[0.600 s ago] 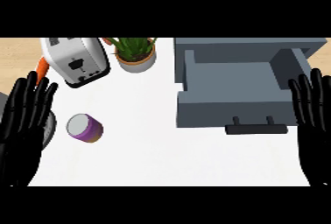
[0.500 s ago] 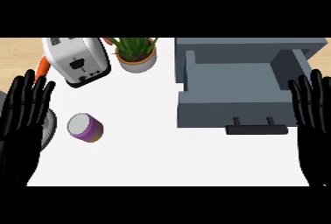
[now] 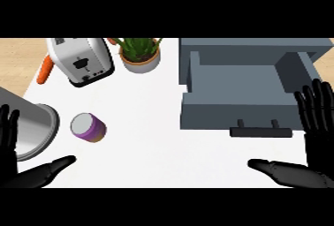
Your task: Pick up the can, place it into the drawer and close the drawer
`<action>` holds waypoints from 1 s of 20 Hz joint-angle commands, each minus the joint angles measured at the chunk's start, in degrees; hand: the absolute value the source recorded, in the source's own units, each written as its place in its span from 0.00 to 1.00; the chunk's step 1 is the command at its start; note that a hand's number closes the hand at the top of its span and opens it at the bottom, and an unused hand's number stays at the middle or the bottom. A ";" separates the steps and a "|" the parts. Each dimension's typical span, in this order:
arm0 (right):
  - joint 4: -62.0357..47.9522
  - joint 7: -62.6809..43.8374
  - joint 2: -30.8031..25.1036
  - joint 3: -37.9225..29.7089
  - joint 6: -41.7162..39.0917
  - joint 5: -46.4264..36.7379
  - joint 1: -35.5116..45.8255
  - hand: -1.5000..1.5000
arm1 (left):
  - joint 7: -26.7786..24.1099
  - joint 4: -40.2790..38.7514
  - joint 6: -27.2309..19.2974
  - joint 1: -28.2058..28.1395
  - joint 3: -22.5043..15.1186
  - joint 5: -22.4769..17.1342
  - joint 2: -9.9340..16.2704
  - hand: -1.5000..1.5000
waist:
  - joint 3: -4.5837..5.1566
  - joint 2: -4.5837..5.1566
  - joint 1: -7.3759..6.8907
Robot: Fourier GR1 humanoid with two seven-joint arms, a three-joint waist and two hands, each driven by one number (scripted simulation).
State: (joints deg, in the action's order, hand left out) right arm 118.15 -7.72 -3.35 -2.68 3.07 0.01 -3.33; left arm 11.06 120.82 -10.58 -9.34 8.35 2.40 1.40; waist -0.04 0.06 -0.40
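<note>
**Purple can waiting, grey drawer standing open**

Purple-walled, silver-topped little can [image 3: 88, 127] lying on the white desk [image 3: 150, 132], left of centre, just beside a rounded grey metal vessel [image 3: 29, 130] at the left edge. Touched by neither hand. Well apart to the right, grey box-shaped drawer [image 3: 238, 95] pulled out, its dark bar handle [image 3: 261, 131] facing the near edge, nothing showing inside.

Judging the pick-up as not yet begun. Left black hand [image 3: 16, 159] sitting low at the left edge, fingers straight and thumb spread wide, holding nothing. Right black hand [image 3: 313, 132] likewise spread at the right edge, beside the drawer front, carrying nothing.

Likely calling next for bringing the left hand, the nearer one, over the can and curling round its side, keeping clear of the metal vessel close by.

Standing at the back: white toaster [image 3: 81, 59], potted green plant [image 3: 139, 53], orange carrot [image 3: 44, 70].

Hard to tell whether the can is upright or tipped. Cut off by the view's edges: both palms in part, the metal vessel, the drawer's housing.
</note>
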 commanded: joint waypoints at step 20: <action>-3.50 3.40 -0.98 -6.96 -5.13 5.29 -4.19 0.00 | 2.99 -8.25 -9.57 1.03 -4.78 3.36 -1.38 0.00 | 0.04 -0.09 0.44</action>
State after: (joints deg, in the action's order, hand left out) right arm 117.30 -7.55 -4.39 -8.06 -0.32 3.59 -6.53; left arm 16.23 114.63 -18.07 -6.56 5.97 5.99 0.27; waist 0.01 -0.02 0.12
